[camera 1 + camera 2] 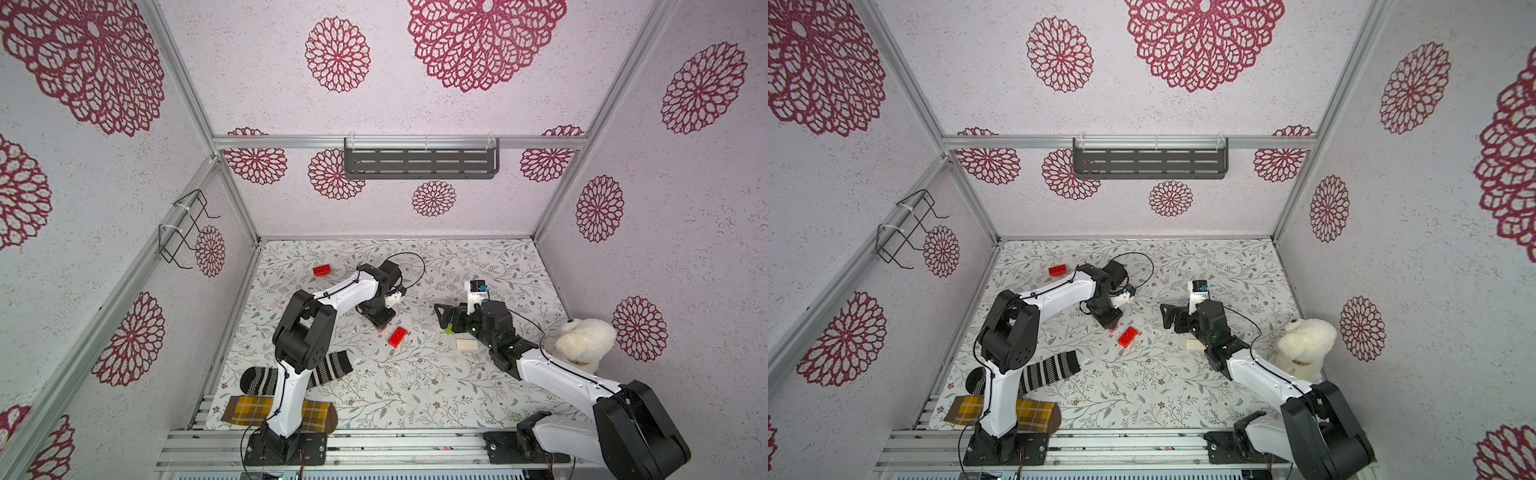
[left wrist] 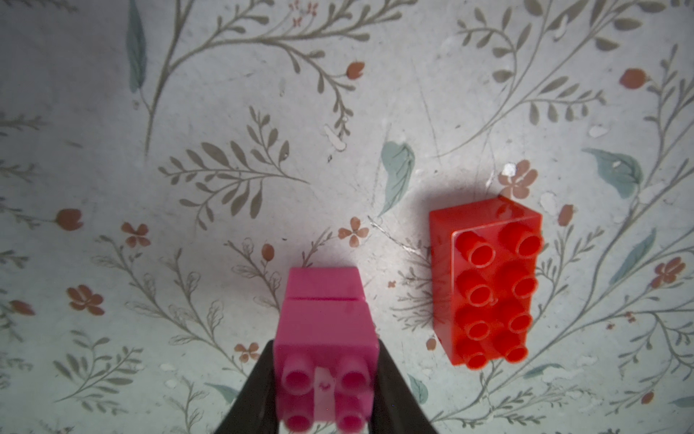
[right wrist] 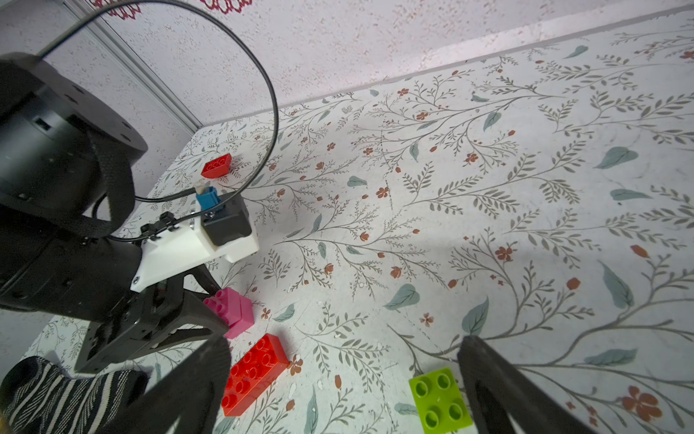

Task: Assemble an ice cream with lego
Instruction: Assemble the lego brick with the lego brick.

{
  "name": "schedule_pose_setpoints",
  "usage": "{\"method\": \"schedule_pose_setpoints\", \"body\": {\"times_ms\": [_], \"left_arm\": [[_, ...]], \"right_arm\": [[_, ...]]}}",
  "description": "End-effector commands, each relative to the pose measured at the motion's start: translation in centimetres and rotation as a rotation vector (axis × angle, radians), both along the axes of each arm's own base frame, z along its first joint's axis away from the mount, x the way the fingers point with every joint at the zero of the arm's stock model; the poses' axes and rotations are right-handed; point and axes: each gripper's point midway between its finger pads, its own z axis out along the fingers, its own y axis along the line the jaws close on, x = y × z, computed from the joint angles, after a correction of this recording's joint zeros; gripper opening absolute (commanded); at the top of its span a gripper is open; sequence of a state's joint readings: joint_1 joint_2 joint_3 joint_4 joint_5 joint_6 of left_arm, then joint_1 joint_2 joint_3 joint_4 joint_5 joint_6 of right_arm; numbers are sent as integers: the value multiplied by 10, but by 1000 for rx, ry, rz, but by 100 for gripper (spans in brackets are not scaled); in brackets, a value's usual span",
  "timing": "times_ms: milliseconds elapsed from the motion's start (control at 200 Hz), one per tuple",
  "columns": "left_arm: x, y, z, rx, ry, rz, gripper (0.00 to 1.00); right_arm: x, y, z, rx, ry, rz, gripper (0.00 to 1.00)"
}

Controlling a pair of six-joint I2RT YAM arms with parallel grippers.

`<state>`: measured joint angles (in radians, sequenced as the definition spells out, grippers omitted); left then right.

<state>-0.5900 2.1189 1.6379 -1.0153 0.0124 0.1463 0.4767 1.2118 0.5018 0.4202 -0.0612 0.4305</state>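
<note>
stacked bricks (image 2: 325,323): were pink
oblong brick (image 2: 488,285): was red
square brick (image 3: 439,400): was lime green
table (image 1: 415,382): bore leafy print

A lab's robot test booth: aluminium framing (image 1: 291,142) holds flower-papered panels (image 1: 257,75) around a table (image 1: 415,386), with two robot arms (image 1: 291,395) bolted to its front rail (image 1: 415,446).

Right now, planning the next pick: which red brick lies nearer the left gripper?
The red brick lying beside the pink stack that the left gripper clamps; the other red brick sits far off, near the back wall.
</note>
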Motion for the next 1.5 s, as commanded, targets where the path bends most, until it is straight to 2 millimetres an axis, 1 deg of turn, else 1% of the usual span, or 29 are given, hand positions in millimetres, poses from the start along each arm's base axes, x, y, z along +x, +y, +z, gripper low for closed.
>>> {"method": "schedule_pose_setpoints", "body": {"times_ms": [0,145,345,485,710,806,976,1091,1236,1386,1496], "left_arm": [[0,5,9,4,-20,5,0],[-2,7,8,7,-19,4,0],[-2,7,12,5,-24,11,0],[-4,10,10,12,-17,12,0],[-10,13,-6,15,49,55,0],[-4,13,0,13,17,68,0],[20,17,29,34,-112,98,0],[27,19,41,35,-157,108,0],[25,18,39,9,-133,121,0],[13,12,32,-50,-55,125,0],[7,13,29,-74,-12,131,0]], "right_arm": [[6,6,18,30,-33,11,99],[6,6,17,31,-32,13,99],[6,7,17,30,-31,14,99],[6,7,18,32,-32,16,99],[5,7,17,30,-31,19,99],[6,7,17,30,-30,18,99],[5,8,17,30,-30,21,99],[5,8,17,31,-31,21,99],[5,8,17,32,-30,24,99],[5,8,18,32,-31,25,99],[5,8,17,31,-30,26,99]]}}
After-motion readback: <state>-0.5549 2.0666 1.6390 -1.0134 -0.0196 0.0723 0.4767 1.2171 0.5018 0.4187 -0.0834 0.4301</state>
